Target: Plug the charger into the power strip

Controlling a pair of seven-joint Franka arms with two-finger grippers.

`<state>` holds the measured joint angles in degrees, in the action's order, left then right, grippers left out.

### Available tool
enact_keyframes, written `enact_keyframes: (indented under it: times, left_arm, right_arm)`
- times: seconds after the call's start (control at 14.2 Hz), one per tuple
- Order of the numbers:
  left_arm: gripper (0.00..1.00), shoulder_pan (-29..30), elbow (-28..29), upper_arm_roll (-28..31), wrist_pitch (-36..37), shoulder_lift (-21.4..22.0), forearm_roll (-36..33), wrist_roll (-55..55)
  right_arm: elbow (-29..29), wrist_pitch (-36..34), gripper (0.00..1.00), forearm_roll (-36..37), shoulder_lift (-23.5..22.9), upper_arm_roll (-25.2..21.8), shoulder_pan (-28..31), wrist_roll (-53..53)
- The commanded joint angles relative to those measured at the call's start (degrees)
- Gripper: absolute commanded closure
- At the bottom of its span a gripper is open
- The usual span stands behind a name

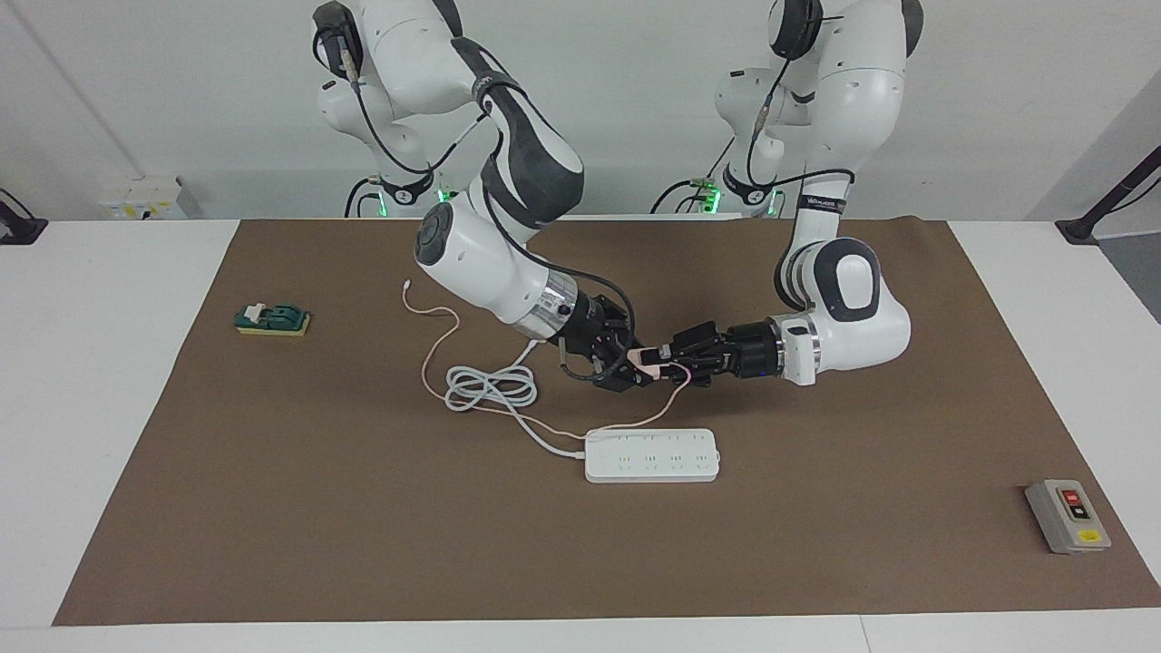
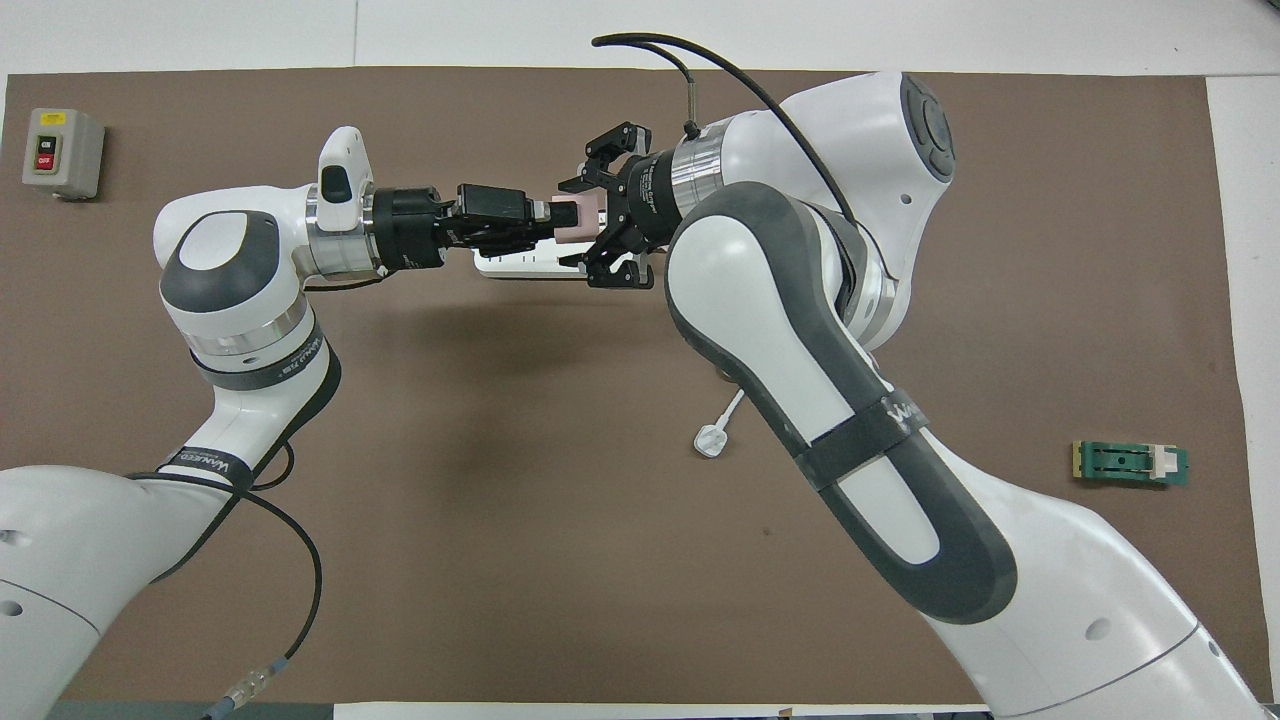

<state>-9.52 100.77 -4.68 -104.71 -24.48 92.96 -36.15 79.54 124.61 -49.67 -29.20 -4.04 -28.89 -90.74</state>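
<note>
The charger point(image 1: 649, 359), a pale-pink cube, hangs in the air over the brown mat between the two grippers, on the robots' side of the power strip point(image 1: 651, 455). My left gripper point(image 1: 665, 362) is shut on its end nearer the left arm. My right gripper point(image 1: 635, 364) is at the cube's other end; it is opening and does not grip. From overhead the charger point(image 2: 578, 218) sits between the left gripper point(image 2: 548, 215) and the right gripper point(image 2: 598, 216), and both hide most of the power strip point(image 2: 520, 266). The pink cable point(image 1: 435, 349) trails down onto the mat.
The strip's white cord point(image 1: 490, 385) lies coiled toward the right arm's end, its white plug point(image 2: 710, 440) nearer the robots. A grey button box point(image 1: 1068, 515) sits at the left arm's end, a green block point(image 1: 272, 319) at the right arm's end.
</note>
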Motion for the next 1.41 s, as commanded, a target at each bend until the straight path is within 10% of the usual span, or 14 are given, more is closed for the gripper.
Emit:
enact_keyframes:
  times: [0.0, 0.35, 1.34]
  left_arm:
    - [1.0, -0.5, -1.19, 0.37, -0.94, -0.31, 0.65, -0.33]
    - [1.0, 1.17, -3.56, 0.9, -3.12, -0.05, -2.15, 3.53]
    - [1.0, 9.08, -8.13, 9.85, 11.18, 18.23, -71.46, 28.59]
  right_arm:
    - [1.23, -0.42, 0.0, -0.25, 1.77, 0.17, 0.41, -1.28]
    - [1.14, -3.05, 0.0, -0.08, 2.74, 0.08, 2.6, -1.2]
    - [1.23, -22.46, 0.0, 14.06, 12.76, -0.45, 14.72, 17.83]
